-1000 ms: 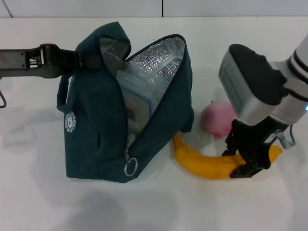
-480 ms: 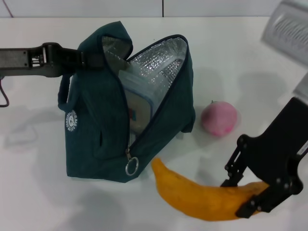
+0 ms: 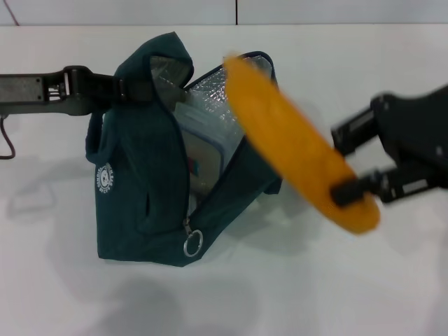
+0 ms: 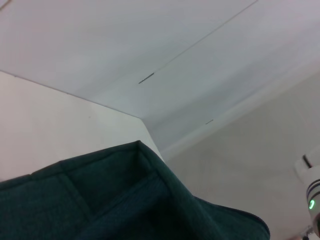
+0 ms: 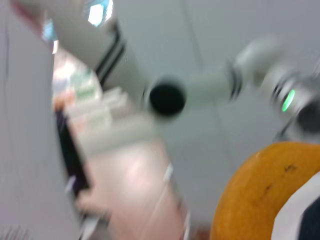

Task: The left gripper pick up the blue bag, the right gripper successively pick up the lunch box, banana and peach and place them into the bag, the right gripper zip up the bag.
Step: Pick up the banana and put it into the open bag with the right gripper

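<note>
Clamped on the near end of the banana (image 3: 297, 143), my right gripper (image 3: 358, 183) hangs above the white table (image 3: 315, 280) on the right of the scene, its two black fingers pinching the fruit from either side. From that held end the banana reaches up and to the left, its far tip level with the top edge of the blue bag (image 3: 140, 189) and overlapping the bag's open mouth as my head camera sees it. Whether the tip is already inside the opening or only in front of it, I cannot tell. In my right wrist view the banana (image 5: 260, 195) fills the near corner as a broad orange curve with a few small dark flecks.

My left gripper (image 3: 115, 87) comes in from the left and is closed on the top of the bag at its far left corner, holding the fabric up so the bag stands upright on the table. My left wrist view shows only a fold of the dark teal fabric (image 4: 125, 200), not my fingers.

The bag's front gapes along its unzipped edge, showing the silver foil lining (image 3: 217, 87). The lunch box (image 3: 199, 150) stands on edge inside, its clear wall, blue rim and small red-and-teal label showing through the gap. The ring zipper pull (image 3: 192, 245) hangs low at the near end of the zip, and the white round logo (image 3: 103, 178) sits on the bag's left face.
</note>
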{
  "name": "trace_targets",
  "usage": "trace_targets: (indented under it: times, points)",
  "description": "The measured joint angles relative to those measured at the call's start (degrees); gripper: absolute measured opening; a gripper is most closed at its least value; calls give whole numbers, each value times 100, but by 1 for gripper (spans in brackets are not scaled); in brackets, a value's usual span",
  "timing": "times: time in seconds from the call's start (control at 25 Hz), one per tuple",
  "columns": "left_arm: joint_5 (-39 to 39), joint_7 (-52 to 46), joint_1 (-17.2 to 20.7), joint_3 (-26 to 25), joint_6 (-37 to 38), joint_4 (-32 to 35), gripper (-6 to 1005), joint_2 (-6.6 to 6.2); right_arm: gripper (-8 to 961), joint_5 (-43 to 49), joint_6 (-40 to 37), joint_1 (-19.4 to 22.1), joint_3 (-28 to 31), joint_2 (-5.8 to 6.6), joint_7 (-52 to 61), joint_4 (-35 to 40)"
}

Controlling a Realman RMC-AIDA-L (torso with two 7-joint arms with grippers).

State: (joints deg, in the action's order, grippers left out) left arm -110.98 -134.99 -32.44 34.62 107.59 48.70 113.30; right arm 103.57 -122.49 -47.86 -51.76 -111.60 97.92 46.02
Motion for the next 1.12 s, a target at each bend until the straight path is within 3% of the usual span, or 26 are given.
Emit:
trace_targets:
  times: [0.2,0.48,0.68,1.12]
  points:
    - [-4,26,17,1,13,-2,45,26,406,-362,569,203,731,-180,-18,-727]
    - [-18,27,71,148,18,-2,45,38,406,-1691,1214,456,669,-444,-663,-2038]
    - [-20,26,71,282,16,-1,45,45,407,-2236,1631,333,469,-455,-1556,-3002]
    - [-19,33,49,293,14,-1,45,104,407,-2238,2397,-276,416,-459,-3658,-4353]
